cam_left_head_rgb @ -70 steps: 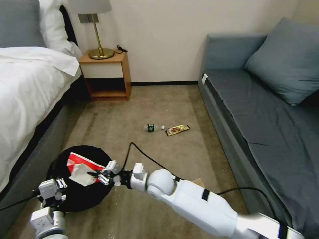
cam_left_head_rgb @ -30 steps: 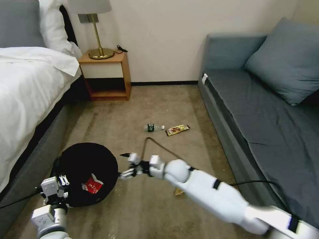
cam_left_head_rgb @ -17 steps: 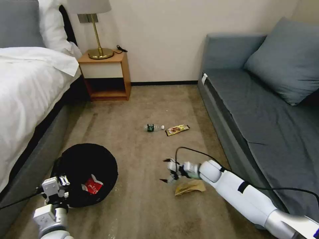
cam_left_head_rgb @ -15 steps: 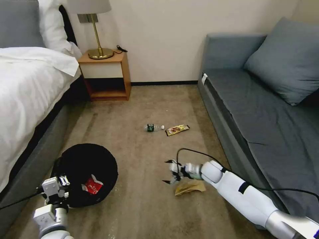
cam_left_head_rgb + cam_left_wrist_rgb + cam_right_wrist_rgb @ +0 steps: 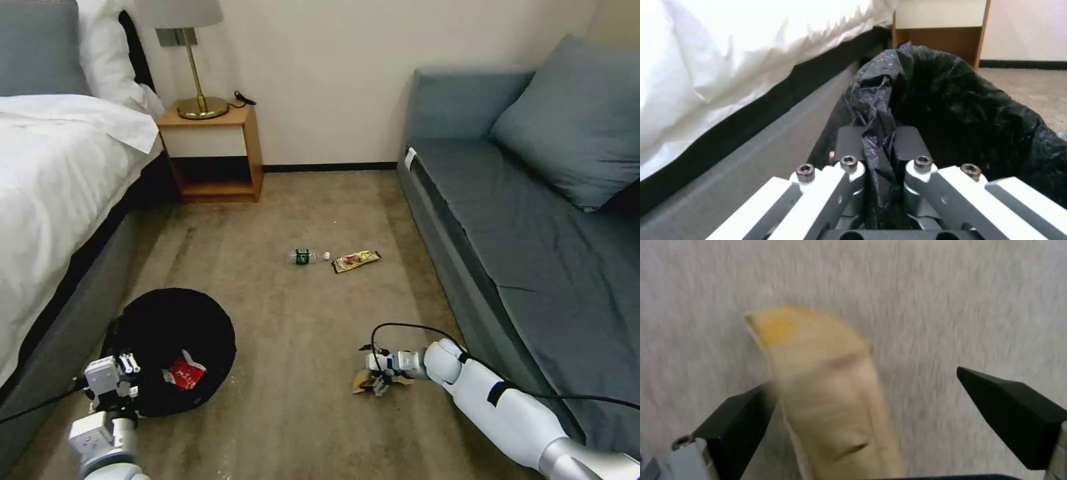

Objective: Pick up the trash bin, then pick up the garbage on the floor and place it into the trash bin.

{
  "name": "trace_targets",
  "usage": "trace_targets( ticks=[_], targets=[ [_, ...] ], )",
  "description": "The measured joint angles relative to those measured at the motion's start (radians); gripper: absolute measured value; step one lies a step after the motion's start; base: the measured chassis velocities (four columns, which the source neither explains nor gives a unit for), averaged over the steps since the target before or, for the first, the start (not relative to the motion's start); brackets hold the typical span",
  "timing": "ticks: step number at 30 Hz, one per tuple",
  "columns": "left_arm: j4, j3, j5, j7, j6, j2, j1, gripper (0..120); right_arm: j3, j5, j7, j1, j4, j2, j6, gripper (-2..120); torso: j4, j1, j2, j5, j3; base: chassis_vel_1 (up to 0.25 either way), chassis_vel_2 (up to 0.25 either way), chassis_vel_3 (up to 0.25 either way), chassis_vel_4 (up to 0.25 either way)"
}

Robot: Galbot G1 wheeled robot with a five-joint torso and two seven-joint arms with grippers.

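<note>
Right wrist view: I'm straddling the paper bag (image 5: pixel 826 390) with my right gripper (image 5: pixel 871 406) spread wide; light, crushable, pinching mid-fold. Left gripper (image 5: pixel 878 173) clamping the trash bin (image 5: pixel 960 110) liner.

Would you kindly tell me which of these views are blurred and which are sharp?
Right wrist view: the tan paper bag and carpet are smeared by motion blur. Left wrist view: the black bag is crisp. Head view: evenly lit and sharp.

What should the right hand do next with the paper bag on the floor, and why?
Probably close. The right hand is open and low over the carpet, the tan paper bag lying between its fingers but ungripped. The left hand holds the trash bin, ready to receive it.
</note>
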State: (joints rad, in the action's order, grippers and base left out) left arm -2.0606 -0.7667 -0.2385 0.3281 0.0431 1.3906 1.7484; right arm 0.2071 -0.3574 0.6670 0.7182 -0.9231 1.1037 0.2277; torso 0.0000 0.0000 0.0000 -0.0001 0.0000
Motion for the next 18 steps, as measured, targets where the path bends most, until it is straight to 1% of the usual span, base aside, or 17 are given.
trace_targets(
  ticks=[3, 5, 6, 8, 9, 10, 13, 14, 16, 17, 18],
  targets=[
    [0.000, 0.004, 0.011, 0.000, 0.002, 0.009, 0.000, 7, -0.021, -0.011, -0.001, 0.000, 0.027, 0.007, 0.014, 93, 0.0000, 0.000, 0.000, 0.0000, 0.000, 0.000, 0.000, 0.000, 0.000],
    [0.001, 0.005, 0.018, -0.001, 0.004, 0.015, 0.001, 7, -0.033, -0.011, -0.001, 0.001, 0.038, 0.010, 0.023, 85, 0.0000, 0.000, 0.000, -0.0002, 0.000, 0.000, 0.000, 0.000, 0.000],
    [0.001, 0.005, 0.018, -0.001, 0.004, 0.015, 0.001, 7, -0.033, -0.011, -0.001, 0.001, 0.038, 0.010, 0.023, 85, 0.0000, 0.000, 0.000, -0.0002, 0.000, 0.000, 0.000, 0.000, 0.000],
    [0.001, 0.005, 0.021, -0.001, 0.007, 0.016, 0.003, 7, -0.039, -0.003, 0.001, 0.008, 0.035, 0.010, 0.025, 78, -0.0004, 0.000, 0.000, -0.0006, 0.000, 0.000, 0.000, 0.000, 0.000],
    [0.001, 0.005, 0.021, -0.001, 0.007, 0.016, 0.003, 7, -0.039, -0.003, 0.001, 0.008, 0.035, 0.010, 0.025, 78, -0.0004, 0.000, 0.000, -0.0006, 0.000, 0.000, 0.000, 0.000, 0.000],
    [0.001, 0.005, 0.021, -0.001, 0.008, 0.016, 0.004, 7, -0.041, 0.000, 0.001, 0.012, 0.032, 0.010, 0.025, 76, -0.0004, 0.000, 0.000, -0.0006, 0.000, 0.000, 0.000, 0.000, 0.000],
    [0.000, 0.004, 0.023, -0.002, 0.015, 0.018, 0.011, 7, -0.046, 0.008, 0.002, 0.023, 0.023, 0.010, 0.024, 65, -0.0005, 0.000, 0.000, -0.0004, 0.000, 0.000, 0.000, 0.000, 0.000],
    [0.000, 0.004, 0.023, -0.002, 0.015, 0.018, 0.011, 7, -0.046, 0.008, 0.002, 0.023, 0.023, 0.010, 0.024, 65, -0.0005, 0.000, 0.000, -0.0004, 0.000, 0.000, 0.000, 0.000, 0.000],
    [-0.004, 0.003, 0.027, -0.003, 0.022, 0.022, 0.017, 7, -0.048, 0.009, 0.006, 0.031, 0.012, 0.009, 0.021, 55, -0.0002, 0.000, 0.000, 0.0001, 0.000, 0.000, 0.000, 0.000, 0.000],
    [-0.004, 0.003, 0.027, -0.003, 0.022, 0.022, 0.017, 7, -0.048, 0.009, 0.006, 0.031, 0.012, 0.009, 0.021, 55, -0.0002, 0.000, 0.000, 0.0001, 0.000, 0.000, 0.000, 0.000, 0.000],
    [-0.004, 0.003, 0.030, -0.004, 0.024, 0.025, 0.019, 7, -0.048, 0.012, 0.007, 0.034, 0.007, 0.009, 0.019, 48, -0.0001, 0.000, 0.000, 0.0003, 0.000, 0.000, 0.000, 0.000, 0.000]
  ],
)
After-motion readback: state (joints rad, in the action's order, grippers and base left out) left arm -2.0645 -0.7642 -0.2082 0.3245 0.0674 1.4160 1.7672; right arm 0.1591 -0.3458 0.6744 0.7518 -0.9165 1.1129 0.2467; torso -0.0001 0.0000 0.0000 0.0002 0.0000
